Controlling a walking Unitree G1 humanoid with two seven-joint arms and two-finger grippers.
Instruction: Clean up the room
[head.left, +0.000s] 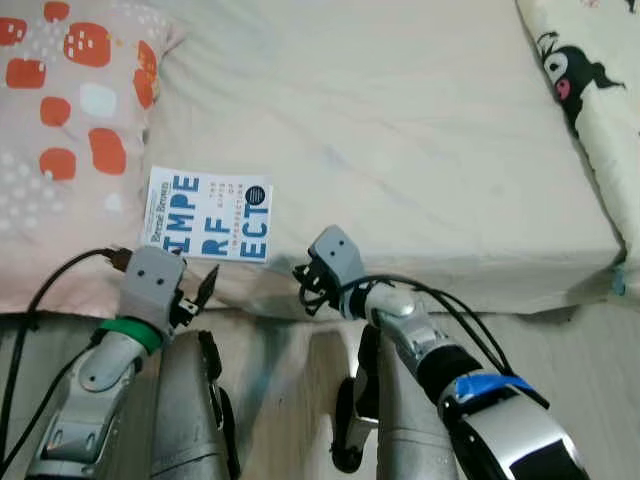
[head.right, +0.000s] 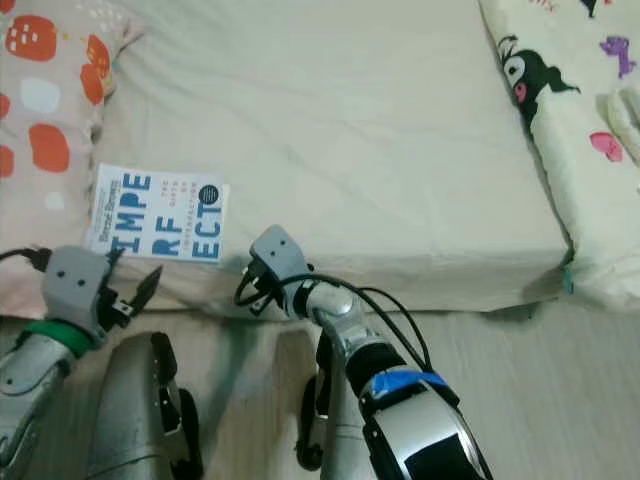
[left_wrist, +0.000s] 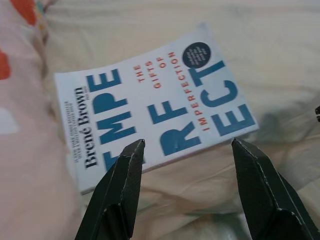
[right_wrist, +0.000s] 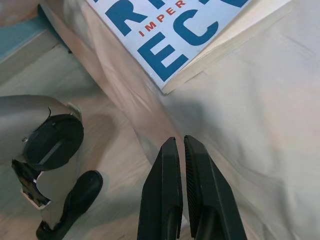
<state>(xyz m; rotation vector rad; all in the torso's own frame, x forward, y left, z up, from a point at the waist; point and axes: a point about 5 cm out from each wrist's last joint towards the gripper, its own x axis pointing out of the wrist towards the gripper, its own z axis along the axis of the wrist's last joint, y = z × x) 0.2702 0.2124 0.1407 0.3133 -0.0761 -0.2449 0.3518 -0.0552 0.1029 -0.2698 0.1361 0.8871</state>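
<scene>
A white book (head.left: 210, 215) with big blue letters lies flat on the cream bed sheet (head.left: 400, 130), close to the bed's front edge. My left gripper (left_wrist: 187, 145) hovers just in front of the book's near edge, open, its two fingers apart with nothing between them. My right gripper (right_wrist: 180, 139) is shut and empty. It hangs at the mattress edge to the right of the book's corner (right_wrist: 170, 87), apart from it. From the head view the left gripper (head.left: 197, 297) and the right gripper (head.left: 305, 282) both sit at the bed's front edge.
A pink pillow (head.left: 60, 130) with orange patches lies left of the book. A cream quilt (head.left: 590, 80) with a cartoon print covers the bed's right side. Pale wooden floor (head.left: 570, 350) runs along the bed's front, where my legs (head.left: 190, 400) stand.
</scene>
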